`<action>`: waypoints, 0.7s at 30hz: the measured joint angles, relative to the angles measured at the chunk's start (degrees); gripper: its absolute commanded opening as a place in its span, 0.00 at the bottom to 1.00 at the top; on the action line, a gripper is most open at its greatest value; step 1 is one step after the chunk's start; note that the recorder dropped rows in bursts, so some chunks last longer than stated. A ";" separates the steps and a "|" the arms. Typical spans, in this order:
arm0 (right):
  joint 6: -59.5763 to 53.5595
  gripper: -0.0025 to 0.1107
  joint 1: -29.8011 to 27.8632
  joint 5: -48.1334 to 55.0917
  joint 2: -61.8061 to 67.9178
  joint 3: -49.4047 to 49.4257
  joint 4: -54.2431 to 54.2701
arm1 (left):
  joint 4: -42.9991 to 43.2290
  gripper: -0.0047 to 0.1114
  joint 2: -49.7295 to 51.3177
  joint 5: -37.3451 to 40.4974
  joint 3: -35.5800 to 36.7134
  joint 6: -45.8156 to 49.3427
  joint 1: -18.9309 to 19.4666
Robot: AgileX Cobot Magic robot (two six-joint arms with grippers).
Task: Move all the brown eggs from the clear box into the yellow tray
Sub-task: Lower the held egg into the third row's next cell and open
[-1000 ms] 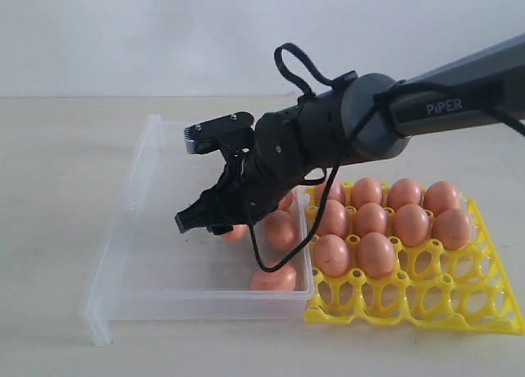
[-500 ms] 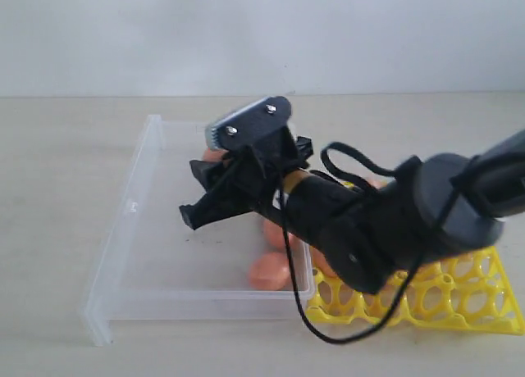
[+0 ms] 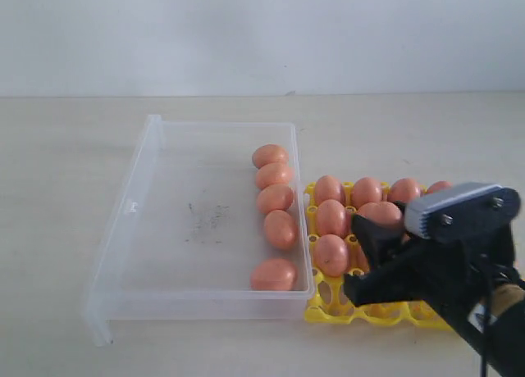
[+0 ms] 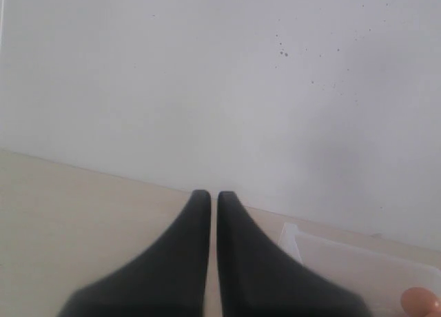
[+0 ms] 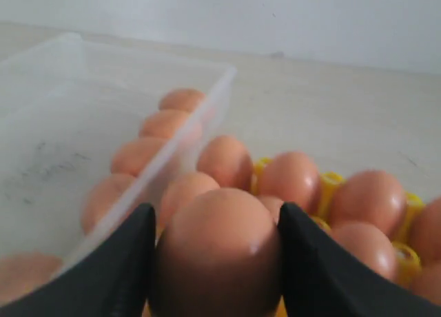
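Fingers (image 5: 114, 269) of our right gripper (image 5: 215, 220) clamp one brown egg (image 5: 219, 255) over the yellow tray (image 3: 321, 314), while those of our left gripper (image 4: 207, 213) sit together.

Tray (image 3: 321, 314) just right of box (image 3: 164, 229)

No text, label, brand, number or sign can be read in any of the views. There are dark specks on the white wall and dark smudges (image 3: 205, 217) on the floor of the shallow clear plastic box (image 3: 123, 209) near its middle, and they form no letters or figures.
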 measured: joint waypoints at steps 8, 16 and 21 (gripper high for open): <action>-0.24 0.02 0.00 0.00 -0.89 7.41 5.03 | 0.00 0.07 0.00 0.00 0.00 0.00 0.00; 6.38 0.02 -8.14 0.00 -0.95 6.61 4.62 | 0.00 0.07 0.00 0.00 0.00 0.00 0.00; 8.75 0.02 -11.96 2.87 -1.03 2.55 -0.17 | 0.00 0.07 0.00 0.00 0.00 0.00 0.00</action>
